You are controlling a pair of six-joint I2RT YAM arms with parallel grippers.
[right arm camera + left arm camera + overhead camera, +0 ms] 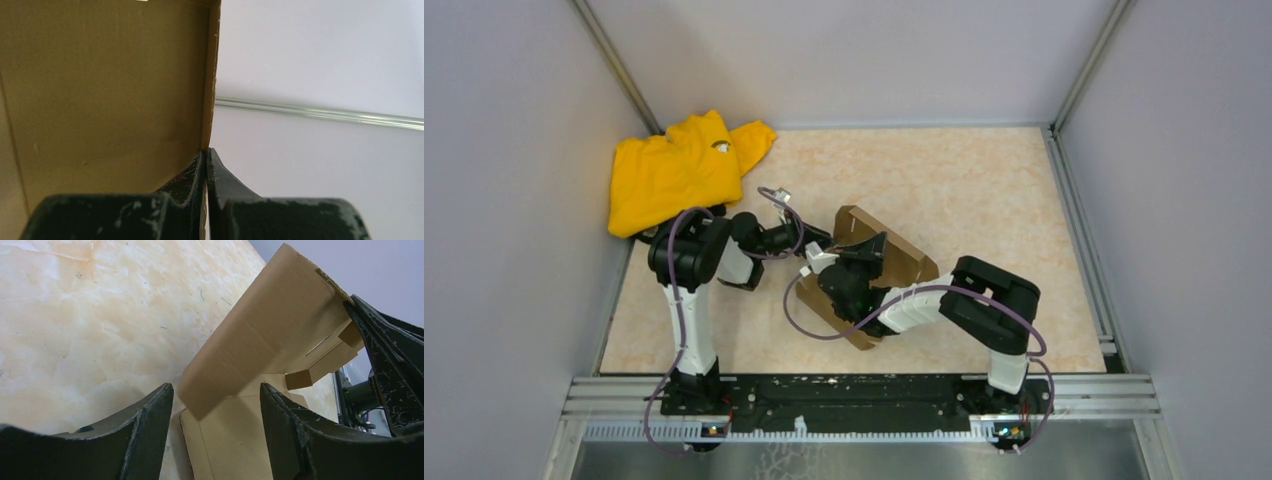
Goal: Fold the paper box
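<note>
So: paper box (896, 250) sits mid-table, a bit toward the near edge, half erected. Base panel is flat on the table (984, 190), one long wall is stood up, side tabs are loose.

Right gripper (206, 151) is clenched on the top edge of that raised wall, thin card pinched between its fingertips. My read is that it acts as a clamp, there to hold the wall upright so it can't flop back while the other arm works.

Left gripper (216, 388) is spread wide and grasps nothing. It's low near the table at the box's open end, and a flap corner lies in the gap between its fingers (150, 425), touching neither as far as I can tell. Looks lined up to catch or push that flap in.

Risk: the right pinch is on the edge only, so a hard shove from the left could twist the wall out.

Yellow garment (674, 175) is in the far left corner, well apart, irrelevant
</note>
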